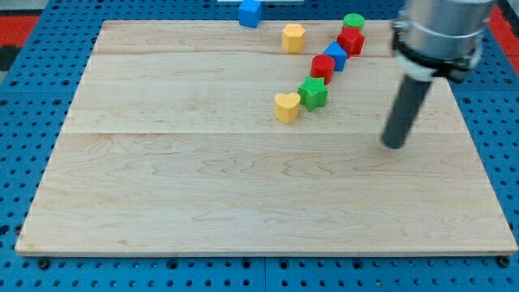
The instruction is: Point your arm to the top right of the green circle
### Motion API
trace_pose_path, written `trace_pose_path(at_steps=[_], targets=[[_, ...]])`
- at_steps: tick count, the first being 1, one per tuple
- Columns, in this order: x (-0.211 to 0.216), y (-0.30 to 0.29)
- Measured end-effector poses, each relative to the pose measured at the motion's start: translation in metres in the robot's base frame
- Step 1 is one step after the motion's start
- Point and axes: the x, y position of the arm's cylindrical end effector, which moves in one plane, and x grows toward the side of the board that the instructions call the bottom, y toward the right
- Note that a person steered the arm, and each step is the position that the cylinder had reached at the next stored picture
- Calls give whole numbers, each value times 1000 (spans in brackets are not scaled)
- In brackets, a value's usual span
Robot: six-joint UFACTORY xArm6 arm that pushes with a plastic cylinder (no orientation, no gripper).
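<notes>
A: Where is the small green round cylinder block (pixel 353 21)?

B: Near the far edge of the pale wooden worktop (pixel 203 186), toward the view's top right. It sits at the head of a slanting chain and touches the red block of uneven shape (pixel 350 40) just below it.

A: And the rest, taken from that green cylinder?

B: Below and to its left come a blue triangular block (pixel 335 57), a red cylinder-like block (pixel 322 66), a green star-shaped block (pixel 313 92) and a yellow heart-shaped block (pixel 286 107), each touching or just beside the next. A yellow hexagonal block (pixel 293 37) stands apart to the cylinder's left. Further left, a blue cube (pixel 250 12) rests at the worktop's top edge, partly over the blue pegboard (pixel 32 89).

A: My tip?

B: My tip (pixel 395 143) is well below and to the right of the green cylinder, apart from every block.

A: Fingers apart or together?

B: The arm ends in a straight dark rod, with no fingers in view, so I cannot tell.

A: Any containers?

B: None visible; all blocks lie loose on the worktop.
</notes>
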Motion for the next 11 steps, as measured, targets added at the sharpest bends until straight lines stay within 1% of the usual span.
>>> trace_pose_path(at_steps=[1,2,3,5,7,9,10,11], targets=[[-42,96],[-65,134],[-81,133],[-174,131],[-195,81],[-258,31],[-267,-4],[-261,-56]])
